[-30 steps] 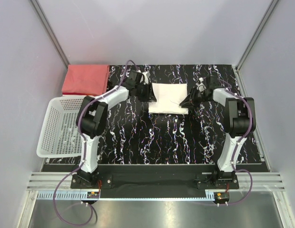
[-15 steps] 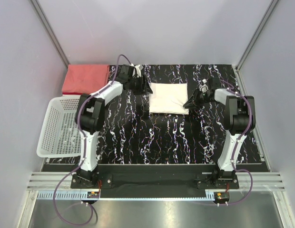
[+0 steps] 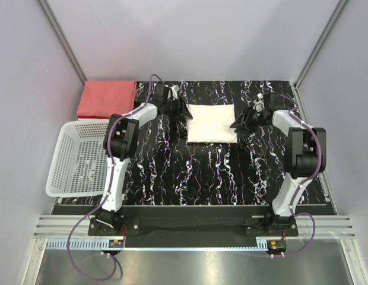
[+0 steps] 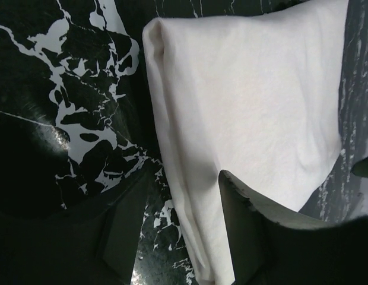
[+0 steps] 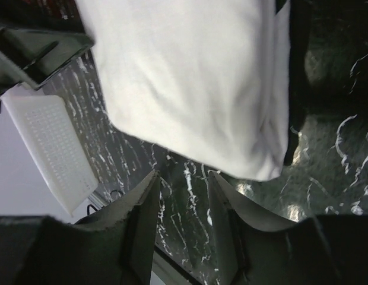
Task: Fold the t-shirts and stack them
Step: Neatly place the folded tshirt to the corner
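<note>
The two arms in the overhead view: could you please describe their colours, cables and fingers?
Both the left arm and right arm have white links with black joint housings and bases. A purple cable loops along each. The left gripper and right gripper are black, each with two flat, dark fingers.
</note>
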You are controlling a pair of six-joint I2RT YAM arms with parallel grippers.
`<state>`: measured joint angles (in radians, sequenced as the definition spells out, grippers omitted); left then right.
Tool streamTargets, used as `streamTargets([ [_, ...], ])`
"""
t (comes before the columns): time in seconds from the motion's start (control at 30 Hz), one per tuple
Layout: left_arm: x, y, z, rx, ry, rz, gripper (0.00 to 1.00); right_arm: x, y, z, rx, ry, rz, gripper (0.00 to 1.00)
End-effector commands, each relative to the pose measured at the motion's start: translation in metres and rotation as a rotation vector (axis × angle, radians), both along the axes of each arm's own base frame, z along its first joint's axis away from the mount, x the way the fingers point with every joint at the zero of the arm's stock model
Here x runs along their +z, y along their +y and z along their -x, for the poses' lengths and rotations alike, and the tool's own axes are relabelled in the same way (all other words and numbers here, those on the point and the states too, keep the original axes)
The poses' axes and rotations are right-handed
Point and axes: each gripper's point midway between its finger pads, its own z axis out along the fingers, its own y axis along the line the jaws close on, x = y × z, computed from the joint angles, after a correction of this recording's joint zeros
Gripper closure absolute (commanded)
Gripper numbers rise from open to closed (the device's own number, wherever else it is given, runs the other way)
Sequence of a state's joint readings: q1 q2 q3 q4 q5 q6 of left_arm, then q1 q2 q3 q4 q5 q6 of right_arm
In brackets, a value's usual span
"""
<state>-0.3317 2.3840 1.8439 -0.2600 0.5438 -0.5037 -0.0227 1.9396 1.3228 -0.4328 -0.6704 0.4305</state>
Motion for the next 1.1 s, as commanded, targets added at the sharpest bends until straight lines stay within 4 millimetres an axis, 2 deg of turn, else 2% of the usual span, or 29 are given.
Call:
streamTargets([
  [0.0,0.003,-0.007,-0.009,0.017,-0.013,0.068,0.42,0.052,-0.001,0.0,-0.037,-0.117,-0.013,0.54],
  [0.1,-0.002,-0.011,-0.007,0.022,0.007,0.102,0.43,0.067,0.002,0.004,-0.03,-0.14,-0.038,0.5],
  [0.3,-0.01,-0.014,-0.009,0.032,0.021,0.101,0.43,0.089,0.004,0.008,-0.03,-0.184,-0.054,0.5],
  [0.63,-0.026,-0.026,-0.002,0.05,0.058,0.069,0.5,0.1,0.008,0.014,-0.018,-0.195,-0.082,0.49],
  [0.77,-0.028,-0.033,-0.001,0.048,0.063,0.067,0.58,0.103,0.008,0.018,-0.017,-0.202,-0.085,0.49],
  [0.83,-0.027,-0.036,-0.001,0.048,0.061,0.067,0.71,0.103,0.008,0.02,-0.016,-0.203,-0.084,0.49],
  [0.9,-0.021,-0.038,0.0,0.044,0.062,0.079,0.85,0.105,0.009,0.022,-0.014,-0.205,-0.088,0.49],
  [0.93,-0.012,-0.04,-0.001,0.04,0.047,0.085,0.97,0.106,0.009,0.023,-0.014,-0.206,-0.088,0.49],
  [0.97,-0.004,-0.039,-0.002,0.035,0.027,0.082,1.0,0.108,0.01,0.025,-0.012,-0.211,-0.091,0.49],
  [1.0,0.013,-0.037,-0.002,0.037,0.001,0.068,1.0,0.107,0.01,0.026,-0.01,-0.208,-0.093,0.49],
  [1.07,0.036,-0.031,-0.004,0.02,-0.071,0.029,1.0,0.112,0.011,0.03,-0.004,-0.218,-0.099,0.49],
])
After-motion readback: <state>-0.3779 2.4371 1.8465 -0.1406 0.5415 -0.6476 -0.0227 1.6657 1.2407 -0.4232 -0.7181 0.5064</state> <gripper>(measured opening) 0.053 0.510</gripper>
